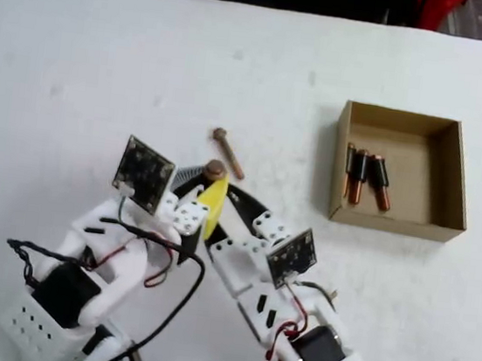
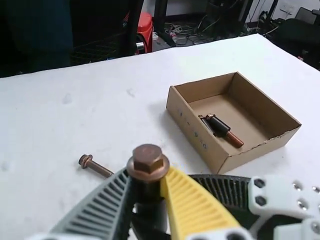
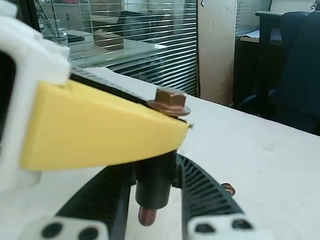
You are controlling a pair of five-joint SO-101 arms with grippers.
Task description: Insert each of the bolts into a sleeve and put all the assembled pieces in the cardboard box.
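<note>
Left claw (image 2: 146, 181) is clamped on the held bolt (image 2: 147, 162) right under its hex head, grey and yellow fingers either side. Right claw (image 3: 156, 167) is closed on the black sleeve (image 3: 155, 182) lower down, ribbed black fingers touching it on both sides. The bolt's copper tip pokes out below the sleeve, so I judge this one fully inserted. Both claws meet at the same piece, above the surface (image 1: 106, 58) in the middle front.

Key relation: the held piece's long axis stands roughly upright, head up. The cardboard box (image 1: 394, 224) lies off to the right of it in the high view, on the right arm's side, well apart from the claws. The right arm is the nearer one, so the carry to the box looks like its job once the left claw lets go. The piece likely needs tipping to lie flat beside the three finished pieces (image 1: 365, 176), which lie side by side against the box's left wall with room to their right.

The loose bolt (image 1: 227, 152) lies flat on the surface just beyond the claw tips, axis diagonal, head toward far-left. It sits close to both arms and has not been sleeved yet.
</note>
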